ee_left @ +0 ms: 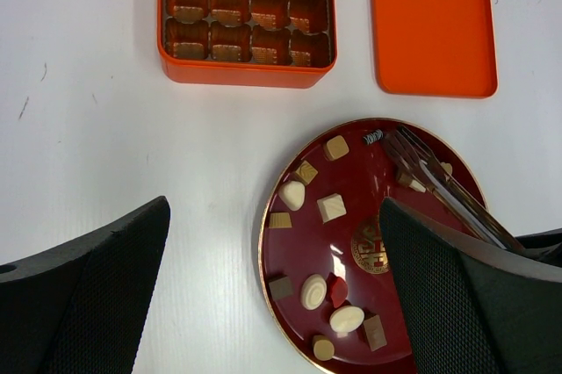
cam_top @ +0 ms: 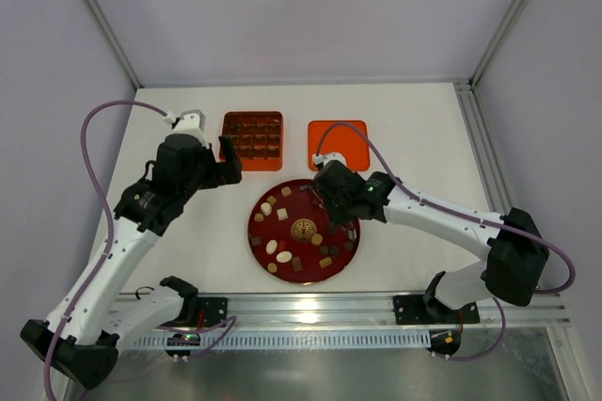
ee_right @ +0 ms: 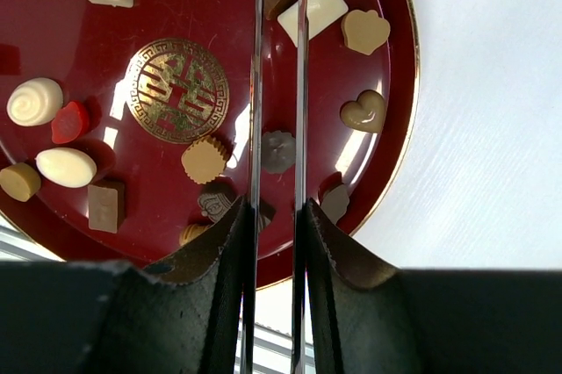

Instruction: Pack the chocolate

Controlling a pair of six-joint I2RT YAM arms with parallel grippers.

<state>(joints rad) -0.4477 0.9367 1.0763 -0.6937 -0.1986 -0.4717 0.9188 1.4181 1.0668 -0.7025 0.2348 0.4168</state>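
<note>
Plate: round dark-red plate with a gold emblem, nearest the arm bases, carrying the loose chocolate pieces in brown, tan and cream.
Right gripper: over the plate's 1 o'clock rim, clamped on thin metal tongs. The blades stand narrowly apart beside a brown piece, and I cannot tell if they grip it.
Left gripper: jaws wide, empty, off the plate at 10 o'clock.
Box: orange square box at 11 o'clock, with brown-lined cells whose contents are unclear.
Lid: orange square lid at 1 o'clock, lying flat.

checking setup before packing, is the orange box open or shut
Open: the orange box shows its grid of compartments uncovered, and the lid lies flat beside it, not touching.
</note>
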